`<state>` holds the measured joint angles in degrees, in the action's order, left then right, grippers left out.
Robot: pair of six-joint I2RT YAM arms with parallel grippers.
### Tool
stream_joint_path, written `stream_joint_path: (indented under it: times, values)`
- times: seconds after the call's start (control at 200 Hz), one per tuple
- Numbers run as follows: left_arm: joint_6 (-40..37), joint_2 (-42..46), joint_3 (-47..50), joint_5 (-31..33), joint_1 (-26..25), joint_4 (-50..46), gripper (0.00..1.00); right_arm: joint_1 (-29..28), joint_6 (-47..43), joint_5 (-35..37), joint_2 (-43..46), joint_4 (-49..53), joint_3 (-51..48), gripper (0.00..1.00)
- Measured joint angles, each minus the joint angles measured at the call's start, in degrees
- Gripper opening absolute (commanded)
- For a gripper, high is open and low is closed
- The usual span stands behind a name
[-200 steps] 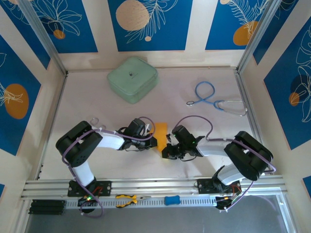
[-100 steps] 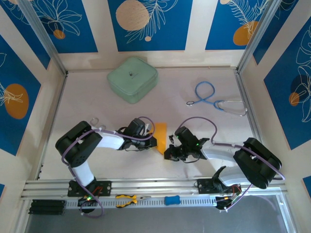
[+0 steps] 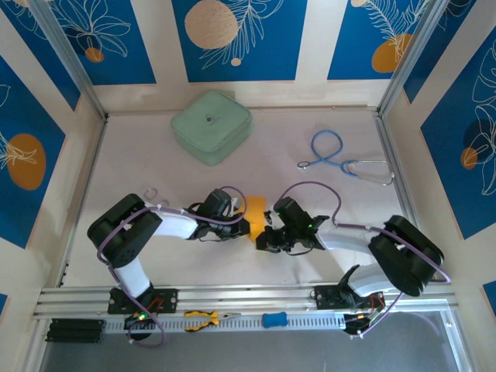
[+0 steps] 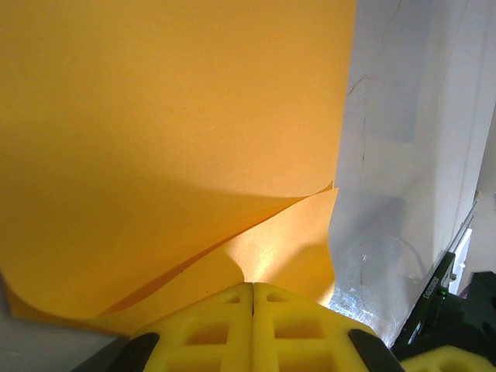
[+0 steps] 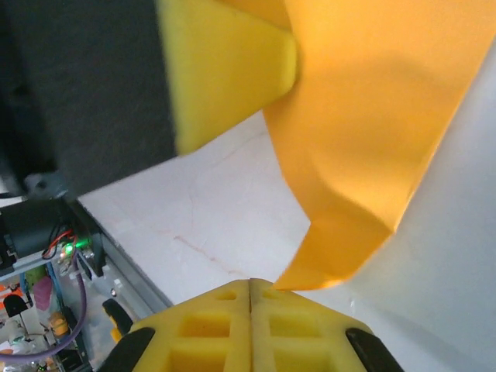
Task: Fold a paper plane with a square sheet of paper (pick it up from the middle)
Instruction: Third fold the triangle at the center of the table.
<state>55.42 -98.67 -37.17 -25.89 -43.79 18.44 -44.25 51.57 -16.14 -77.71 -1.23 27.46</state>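
On a white desk (image 3: 155, 178) walled by blue leaf-print panels (image 3: 236, 39), the left fingers (image 4: 217, 325), pressed together, pinch the curled orange sheet of paper (image 3: 256, 209) at front-centre; the right fingers are shut beside its tip.

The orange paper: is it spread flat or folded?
Folded over, not flat: the paper shows two layers curling together into the shut left pincer.

1. The left arm (image 3: 167, 225) and right arm (image 3: 353, 236) have white links between bulky black joints
2. Thin purple cables (image 3: 310, 184) loop along both
3. Each pincer's fingers (image 4: 209, 333) are bright yellow blocks with moulded rectangular recesses
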Motion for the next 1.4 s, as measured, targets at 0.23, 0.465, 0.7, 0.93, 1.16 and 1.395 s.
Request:
stream_joint_path:
  times: [0.23, 0.465, 0.7, 0.93, 1.16, 1.395]
  values:
    - [0.00, 0.00, 0.00, 0.02, 0.00, 0.00, 0.00, 0.79, -0.46, 0.02, 2.67, 1.07, 2.56, 0.08]
    - [0.02, 0.02, 0.00, 0.02, 0.00, 0.00, 0.00, 1.68, -1.60, 0.59, -5.22, 0.68, 7.08, 0.07]
    - [0.00, 0.07, 0.00, 0.02, 0.00, -0.07, 0.00, 2.27, -1.44, -0.13, -9.68, -1.70, 2.58, 0.07]
    - [0.00, 0.17, 0.02, 0.00, -0.02, -0.42, 0.00, 1.99, 0.35, -0.37, -4.33, -5.57, -3.96, 0.07]
    - [0.02, 0.26, 0.07, 0.17, 0.00, -0.44, 0.00, 1.55, 1.05, 0.74, 2.23, -0.98, -6.10, 0.08]
    - [0.02, 0.50, 0.26, 0.68, 0.00, -0.44, 0.00, 1.51, 0.79, 2.19, 5.05, 2.25, -0.52, 0.08]
